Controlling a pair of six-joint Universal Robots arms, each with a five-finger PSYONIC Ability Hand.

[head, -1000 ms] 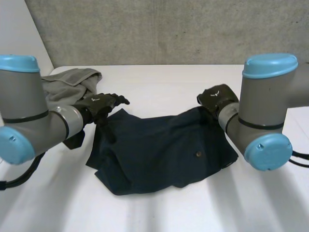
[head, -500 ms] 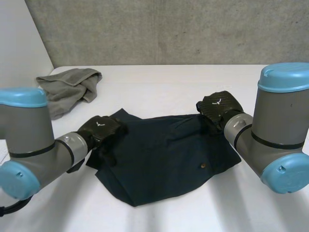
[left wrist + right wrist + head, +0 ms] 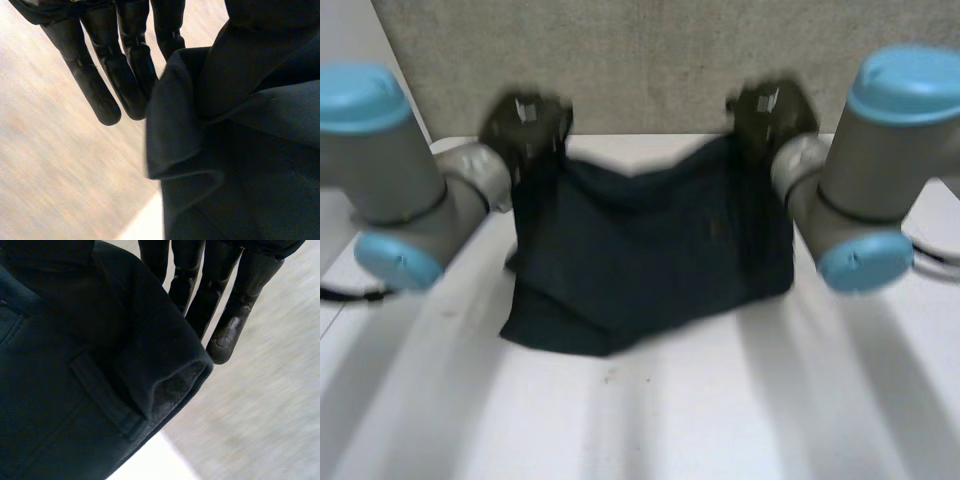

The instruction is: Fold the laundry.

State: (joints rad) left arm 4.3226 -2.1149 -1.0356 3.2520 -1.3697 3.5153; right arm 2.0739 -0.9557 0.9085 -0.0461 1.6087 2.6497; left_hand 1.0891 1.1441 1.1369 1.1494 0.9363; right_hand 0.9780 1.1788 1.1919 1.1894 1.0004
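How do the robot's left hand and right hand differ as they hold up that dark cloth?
The left hand holds the dark cloth by one upper corner; the right hand holds the opposite one. Beside the right hand's fingers the cloth shows a stitched loop; beside the left hand's fingers, only a plain fold. The cloth reaches lower on the left hand's side than the right hand's. Both are black, raised, with straight fingers.
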